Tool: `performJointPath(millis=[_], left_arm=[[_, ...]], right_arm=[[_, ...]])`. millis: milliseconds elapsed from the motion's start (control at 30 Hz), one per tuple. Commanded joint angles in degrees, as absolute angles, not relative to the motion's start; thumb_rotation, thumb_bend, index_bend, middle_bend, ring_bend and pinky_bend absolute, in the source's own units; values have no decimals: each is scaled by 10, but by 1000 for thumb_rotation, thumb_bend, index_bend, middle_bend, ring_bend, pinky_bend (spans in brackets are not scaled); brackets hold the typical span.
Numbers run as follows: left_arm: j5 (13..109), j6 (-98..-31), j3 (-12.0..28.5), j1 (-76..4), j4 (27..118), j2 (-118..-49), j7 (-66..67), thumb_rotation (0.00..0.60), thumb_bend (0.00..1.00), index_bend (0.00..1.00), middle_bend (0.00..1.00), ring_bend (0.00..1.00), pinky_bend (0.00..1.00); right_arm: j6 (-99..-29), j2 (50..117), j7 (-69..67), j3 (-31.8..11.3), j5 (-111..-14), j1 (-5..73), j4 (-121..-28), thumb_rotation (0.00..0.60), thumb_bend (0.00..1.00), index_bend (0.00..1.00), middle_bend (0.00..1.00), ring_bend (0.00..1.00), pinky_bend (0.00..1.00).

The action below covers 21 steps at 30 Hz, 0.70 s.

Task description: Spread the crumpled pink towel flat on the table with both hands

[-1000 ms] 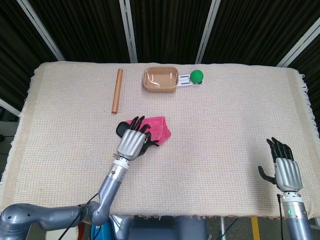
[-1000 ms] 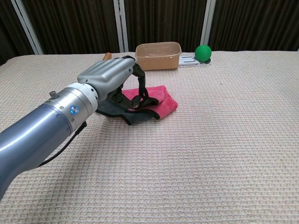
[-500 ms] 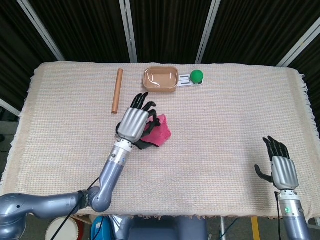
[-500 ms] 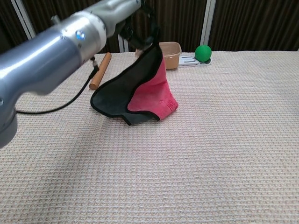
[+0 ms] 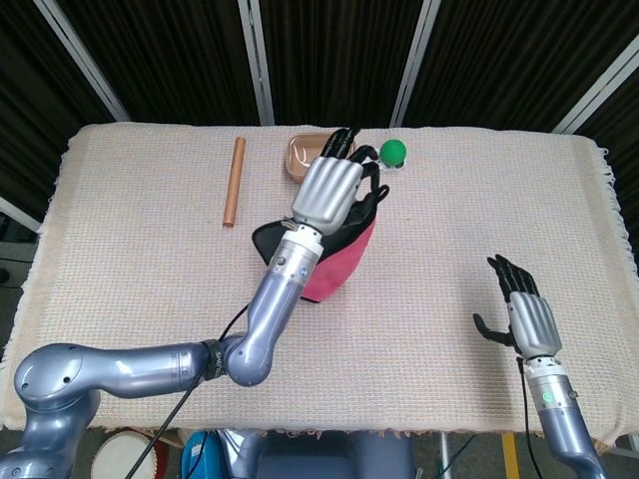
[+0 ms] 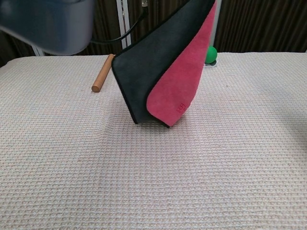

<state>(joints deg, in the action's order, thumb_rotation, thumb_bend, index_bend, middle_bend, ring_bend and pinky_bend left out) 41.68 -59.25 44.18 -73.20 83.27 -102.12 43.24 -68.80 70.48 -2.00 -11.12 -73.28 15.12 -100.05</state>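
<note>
A wooden stick [image 5: 234, 181] is lying at the desk's [image 5: 120, 259] back left. Your left robot hand [image 5: 329, 190] is grasping the towel [image 6: 168, 72] by its top, so it is hanging over the desk's middle, black side and pink side both showing. Your right robot hand [image 5: 524, 317] is hovering released, fingers spread, near the front right.

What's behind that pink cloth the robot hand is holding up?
In the chest view the lifted pink towel hides most of what is behind it; only part of a green ball peeks out. The head view shows a tan tray there too, partly covered by the left robot hand.
</note>
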Motion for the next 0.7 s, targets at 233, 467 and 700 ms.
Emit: performJointPath(millis=[233,467,700], left_arm=[[366,-591,460,-839,758,-1041,412,600,502,566,274,17,72],[344,-596,446,-869,739,-1050,393,600,502,566,274,17,72],[336,-604,428,-878,739,-1047,377,600,502,567,275,17,72]], right_arm=[[-674,700,11,-124,-696,173,-1061,600,346,0,0,0,0],[-652,720,14,-132,-651,194,-1089,600,346,0,0,0,0],[-639,757,31,-153,-580,224,-1060,600,346,0,0,0,0]])
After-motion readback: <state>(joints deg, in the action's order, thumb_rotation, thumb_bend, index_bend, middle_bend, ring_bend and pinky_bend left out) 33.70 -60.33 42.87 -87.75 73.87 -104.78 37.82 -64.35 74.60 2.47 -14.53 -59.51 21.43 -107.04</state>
